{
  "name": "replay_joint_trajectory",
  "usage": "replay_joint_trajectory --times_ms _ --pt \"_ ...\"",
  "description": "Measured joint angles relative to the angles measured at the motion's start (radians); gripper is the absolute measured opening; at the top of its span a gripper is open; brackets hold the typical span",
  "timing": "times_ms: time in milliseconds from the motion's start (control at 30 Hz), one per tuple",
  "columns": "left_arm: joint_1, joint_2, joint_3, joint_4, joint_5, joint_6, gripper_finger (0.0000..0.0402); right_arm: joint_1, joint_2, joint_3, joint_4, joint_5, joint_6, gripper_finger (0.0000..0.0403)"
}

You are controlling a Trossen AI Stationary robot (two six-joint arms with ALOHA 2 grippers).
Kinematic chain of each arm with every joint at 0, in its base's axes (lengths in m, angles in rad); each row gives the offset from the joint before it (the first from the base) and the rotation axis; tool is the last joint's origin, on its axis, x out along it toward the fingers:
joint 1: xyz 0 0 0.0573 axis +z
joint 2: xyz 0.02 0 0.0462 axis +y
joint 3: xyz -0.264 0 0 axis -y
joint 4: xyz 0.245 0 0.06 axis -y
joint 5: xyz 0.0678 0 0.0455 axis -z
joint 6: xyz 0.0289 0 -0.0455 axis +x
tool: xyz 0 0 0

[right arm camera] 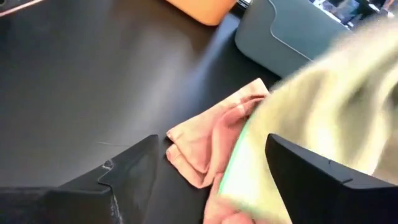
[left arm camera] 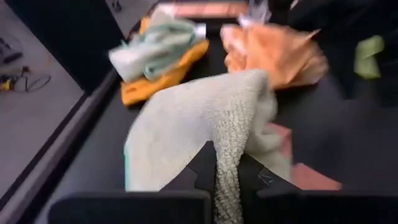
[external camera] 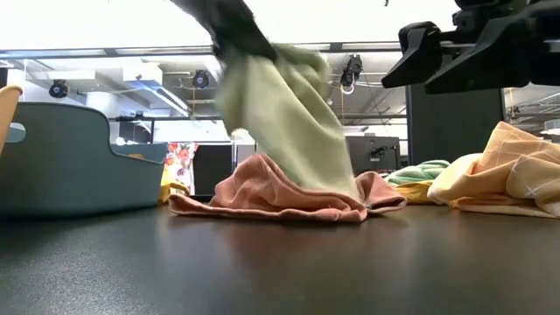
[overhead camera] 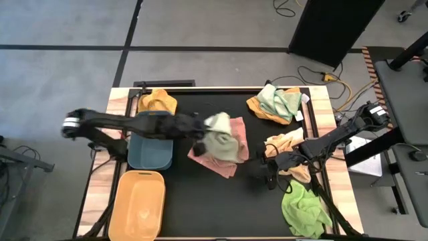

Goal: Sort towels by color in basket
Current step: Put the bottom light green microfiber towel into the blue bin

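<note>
My left gripper [overhead camera: 199, 128] [left arm camera: 227, 155] is over the table's middle, shut on a pale mint green towel [overhead camera: 223, 142] [external camera: 289, 114]. That towel hangs down onto a salmon pink towel [overhead camera: 224, 163] [external camera: 280, 197] lying flat on the table. My right gripper [overhead camera: 267, 171] [right arm camera: 212, 142] is open and hovers just right of both towels, touching nothing. A peach towel [overhead camera: 286, 142] and a lime green towel [overhead camera: 304, 209] lie near the right arm. A mustard towel [overhead camera: 158, 102] lies at the far left. A mustard and mint pile [overhead camera: 275, 104] lies at the far right. My left gripper pinches the mint towel between its two fingers [left arm camera: 200, 169] at a bunched upper fold [left arm camera: 227, 134]. It comes from the table's left. The towel hangs slack and slanting below the gripper, and its lower end [external camera: 346, 185] rests on the salmon pink towel.
A blue-grey basket [overhead camera: 148, 155] [external camera: 70, 162] sits left of centre, under my left arm. An orange basket [overhead camera: 139, 201] stands nearer the front edge. Cables and a dark cabinet lie beyond the far right corner. Bare black table [overhead camera: 214, 207] stretches along the near middle.
</note>
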Motion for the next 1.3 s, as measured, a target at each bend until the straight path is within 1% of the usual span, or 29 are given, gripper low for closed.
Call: replay_joint_trajectory --times_ms 67,167,233,333,533,600,633,700,800,867,967,1033,1100,1167,1233,1300 --pt "-0.022 -0.118 0.001 -0.082 -0.001 -0.03 0.0001 -0.003 0.0 0.0 0.0 0.0 0.0 0.0278" --pt "-0.048 -0.284 0.024 -0.243 -0.017 -0.136 0.0001 -0.006 0.0 0.0 0.0 0.0 0.0 0.0273" --pt "-0.064 -0.374 0.03 -0.346 -0.085 -0.222 0.0001 -0.007 0.0 0.0 0.003 0.0 0.0 0.027" --pt "-0.082 -0.47 0.021 -0.452 -0.191 -0.288 0.0001 -0.009 0.0 0.0 0.01 0.0 0.002 0.0264" --pt "-0.082 -0.602 0.024 -0.574 -0.366 -0.339 0.0 -0.01 0.0 0.0 0.013 0.0 0.02 0.0252" --pt "-0.082 -0.629 0.039 -0.629 -0.419 -0.353 0.0 -0.011 0.0 0.0 0.013 0.0 0.029 0.0248" --pt "-0.082 -0.639 0.049 -0.661 -0.426 -0.37 0.0 -0.011 0.0 0.0 0.013 0.0 0.036 0.0246" --pt "-0.082 -0.656 0.069 -0.739 -0.405 -0.408 0.0 -0.011 0.0 0.0 0.013 0.0 0.038 0.0244" --pt "-0.082 -0.676 0.089 -0.861 -0.331 -0.512 0.0 -0.011 0.0 -0.001 0.012 0.0 0.049 0.0242" --pt "-0.082 -0.684 0.084 -0.924 -0.256 -0.608 0.0 -0.011 0.0 -0.005 0.009 0.0 0.069 0.0244" --pt "-0.082 -0.682 0.039 -0.953 -0.146 -0.704 0.0 -0.011 0.0 -0.009 0.008 0.0 0.092 0.0248" --pt "-0.083 -0.681 -0.006 -0.942 -0.111 -0.725 0.0 -0.011 0.0 -0.01 0.008 0.0 0.105 0.0251" --pt "-0.083 -0.671 -0.058 -0.926 -0.12 -0.725 0.0 -0.011 0.0 -0.011 0.009 0.0 0.123 0.0251" --pt "-0.081 -0.658 -0.107 -0.902 -0.154 -0.71 0.0 -0.011 0.0 -0.011 0.011 0.0 0.134 0.0249" --pt "-0.08 -0.644 -0.152 -0.873 -0.216 -0.696 0.0 -0.011 0.0 -0.011 0.014 0.0 0.143 0.0244" --pt "-0.077 -0.638 -0.184 -0.827 -0.306 -0.693 0.0 -0.011 0.0 -0.011 0.016 0.0 0.142 0.024"
